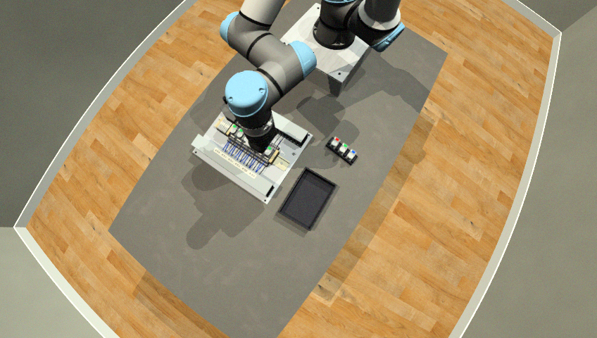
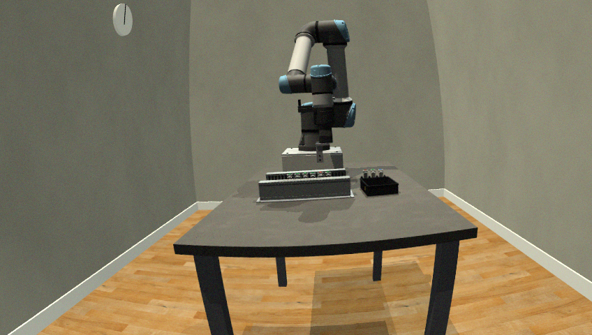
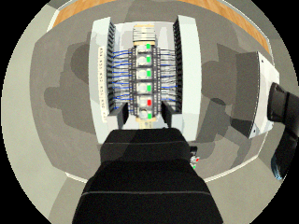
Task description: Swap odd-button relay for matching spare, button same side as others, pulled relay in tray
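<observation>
The end effector (image 2: 320, 152) (image 3: 144, 108), fully open and grasping nothing, hung above the row near the red-buttoned relay (image 3: 144, 102), which sat in its socket, second from the near end in the wrist view, among five green-buttoned relays. Just beside the panel (image 1: 234, 169) (image 2: 304, 190) (image 3: 189, 79), the tray (image 1: 308, 198) (image 2: 378, 186) lay bare on the worktop (image 1: 234, 276) (image 2: 324, 232). Near it, the green spare (image 1: 343, 148) (image 2: 373, 173) stood in the holder (image 1: 354, 159) between the red spare (image 1: 335, 141) (image 2: 365, 173) and the blue one.
</observation>
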Available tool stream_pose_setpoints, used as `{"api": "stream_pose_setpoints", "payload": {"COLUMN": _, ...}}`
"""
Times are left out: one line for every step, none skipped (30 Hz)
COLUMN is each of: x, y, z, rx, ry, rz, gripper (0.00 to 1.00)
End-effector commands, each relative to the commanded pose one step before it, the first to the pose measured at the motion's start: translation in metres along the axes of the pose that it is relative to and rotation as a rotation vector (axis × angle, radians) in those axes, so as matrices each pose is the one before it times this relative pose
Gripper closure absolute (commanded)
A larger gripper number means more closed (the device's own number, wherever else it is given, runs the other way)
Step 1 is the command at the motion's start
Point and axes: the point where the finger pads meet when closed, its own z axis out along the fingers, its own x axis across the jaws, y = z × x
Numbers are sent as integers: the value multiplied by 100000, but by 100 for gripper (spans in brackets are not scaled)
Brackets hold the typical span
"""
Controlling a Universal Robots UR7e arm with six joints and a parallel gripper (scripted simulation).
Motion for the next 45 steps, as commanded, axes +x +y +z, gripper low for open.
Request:
{"api": "stream_pose_setpoints", "payload": {"x": -41, "y": -28, "z": -100, "rx": 20, "ry": -146, "rz": -3, "gripper": 0}}
{"api": "stream_pose_setpoints", "payload": {"x": 0, "y": 0, "z": 0, "rx": 0, "ry": 0, "rz": 0, "gripper": 0}}
{"api": "stream_pose_setpoints", "payload": {"x": 0, "y": 0, "z": 0, "rx": 0, "ry": 0, "rz": 0, "gripper": 0}}
{"api": "stream_pose_setpoints", "payload": {"x": 0, "y": 0, "z": 0, "rx": 0, "ry": 0, "rz": 0, "gripper": 0}}
{"api": "stream_pose_setpoints", "payload": {"x": 0, "y": 0, "z": 0, "rx": 0, "ry": 0, "rz": 0, "gripper": 0}}
{"api": "stream_pose_setpoints", "payload": {"x": 0, "y": 0, "z": 0, "rx": 0, "ry": 0, "rz": 0, "gripper": 0}}
{"api": "stream_pose_setpoints", "payload": {"x": 0, "y": 0, "z": 0, "rx": 0, "ry": 0, "rz": 0, "gripper": 0}}
{"api": "stream_pose_setpoints", "payload": {"x": 0, "y": 0, "z": 0, "rx": 0, "ry": 0, "rz": 0, "gripper": 0}}
{"api": "stream_pose_setpoints", "payload": {"x": 0, "y": 0, "z": 0, "rx": 0, "ry": 0, "rz": 0, "gripper": 0}}
{"api": "stream_pose_setpoints", "payload": {"x": 0, "y": -19, "z": 902, "rx": 1, "ry": -3, "rz": 1, "gripper": 0}}
{"api": "stream_pose_setpoints", "payload": {"x": 1, "y": -20, "z": 900, "rx": 0, "ry": 1, "rz": 0, "gripper": 0}}
{"api": "stream_pose_setpoints", "payload": {"x": 1, "y": -20, "z": 900, "rx": 0, "ry": 1, "rz": 0, "gripper": 0}}
{"api": "stream_pose_setpoints", "payload": {"x": 1, "y": -20, "z": 900, "rx": 0, "ry": 1, "rz": 0, "gripper": 0}}
{"api": "stream_pose_setpoints", "payload": {"x": 1, "y": -20, "z": 900, "rx": 0, "ry": 1, "rz": 0, "gripper": 0}}
{"api": "stream_pose_setpoints", "payload": {"x": 0, "y": 0, "z": 0, "rx": 0, "ry": 0, "rz": 0, "gripper": 0}}
{"api": "stream_pose_setpoints", "payload": {"x": 0, "y": 0, "z": 0, "rx": 0, "ry": 0, "rz": 0, "gripper": 0}}
{"api": "stream_pose_setpoints", "payload": {"x": 0, "y": 0, "z": 0, "rx": 0, "ry": 0, "rz": 0, "gripper": 0}}
{"api": "stream_pose_setpoints", "payload": {"x": 0, "y": 0, "z": 0, "rx": 0, "ry": 0, "rz": 0, "gripper": 0}}
{"api": "stream_pose_setpoints", "payload": {"x": 0, "y": 0, "z": 0, "rx": 0, "ry": 0, "rz": 0, "gripper": 0}}
{"api": "stream_pose_setpoints", "payload": {"x": 0, "y": 0, "z": 0, "rx": 0, "ry": 0, "rz": 0, "gripper": 0}}
{"api": "stream_pose_setpoints", "payload": {"x": 0, "y": 0, "z": 0, "rx": 0, "ry": 0, "rz": 0, "gripper": 0}}
{"api": "stream_pose_setpoints", "payload": {"x": 0, "y": 0, "z": 0, "rx": 0, "ry": 0, "rz": 0, "gripper": 0}}
{"api": "stream_pose_setpoints", "payload": {"x": 0, "y": 0, "z": 0, "rx": 0, "ry": 0, "rz": 0, "gripper": 0}}
{"api": "stream_pose_setpoints", "payload": {"x": 0, "y": 0, "z": 0, "rx": 0, "ry": 0, "rz": 0, "gripper": 0}}
{"api": "stream_pose_setpoints", "payload": {"x": 0, "y": 0, "z": 0, "rx": 0, "ry": 0, "rz": 0, "gripper": 0}}
{"api": "stream_pose_setpoints", "payload": {"x": 0, "y": 0, "z": 0, "rx": 0, "ry": 0, "rz": 0, "gripper": 0}}
{"api": "stream_pose_setpoints", "payload": {"x": 35, "y": 6, "z": -102, "rx": -24, "ry": 106, "rz": 7, "gripper": 0}}
{"api": "stream_pose_setpoints", "payload": {"x": -13, "y": 0, "z": -30, "rx": 6, "ry": -27, "rz": -2, "gripper": 0}}
{"api": "stream_pose_setpoints", "payload": {"x": -13, "y": 0, "z": -30, "rx": 6, "ry": -27, "rz": -2, "gripper": 0}}
{"api": "stream_pose_setpoints", "payload": {"x": -13, "y": 0, "z": -30, "rx": 6, "ry": -27, "rz": -2, "gripper": 0}}
{"api": "stream_pose_setpoints", "payload": {"x": -13, "y": 0, "z": -30, "rx": 6, "ry": -27, "rz": -2, "gripper": 0}}
{"api": "stream_pose_setpoints", "payload": {"x": 0, "y": 0, "z": 0, "rx": 0, "ry": 0, "rz": 0, "gripper": 0}}
{"api": "stream_pose_setpoints", "payload": {"x": 0, "y": 0, "z": 0, "rx": 0, "ry": 0, "rz": 0, "gripper": 0}}
{"api": "stream_pose_setpoints", "payload": {"x": 0, "y": 0, "z": 0, "rx": 0, "ry": 0, "rz": 0, "gripper": 0}}
{"api": "stream_pose_setpoints", "payload": {"x": 0, "y": 0, "z": 0, "rx": 0, "ry": 0, "rz": 0, "gripper": 0}}
{"api": "stream_pose_setpoints", "payload": {"x": 0, "y": 0, "z": 0, "rx": 0, "ry": 0, "rz": 0, "gripper": 0}}
{"api": "stream_pose_setpoints", "payload": {"x": 0, "y": 0, "z": 0, "rx": 0, "ry": 0, "rz": 0, "gripper": 0}}
{"api": "stream_pose_setpoints", "payload": {"x": 0, "y": 0, "z": 0, "rx": 0, "ry": 0, "rz": 0, "gripper": 0}}
{"api": "stream_pose_setpoints", "payload": {"x": 0, "y": 0, "z": 0, "rx": 0, "ry": 0, "rz": 0, "gripper": 0}}
{"api": "stream_pose_setpoints", "payload": {"x": 0, "y": 0, "z": 0, "rx": 0, "ry": 0, "rz": 0, "gripper": 0}}
{"api": "stream_pose_setpoints", "payload": {"x": 0, "y": 0, "z": 0, "rx": 0, "ry": 0, "rz": 0, "gripper": 0}}
{"api": "stream_pose_setpoints", "payload": {"x": 0, "y": 0, "z": 0, "rx": 0, "ry": 0, "rz": 0, "gripper": 0}}
{"api": "stream_pose_setpoints", "payload": {"x": 0, "y": 0, "z": 0, "rx": 0, "ry": 0, "rz": 0, "gripper": 0}}
{"api": "stream_pose_setpoints", "payload": {"x": 2, "y": 2, "z": -94, "rx": 0, "ry": -1, "rz": 0, "gripper": 0}}
{"api": "stream_pose_setpoints", "payload": {"x": 2, "y": 2, "z": -95, "rx": 0, "ry": 1, "rz": 0, "gripper": 0}}
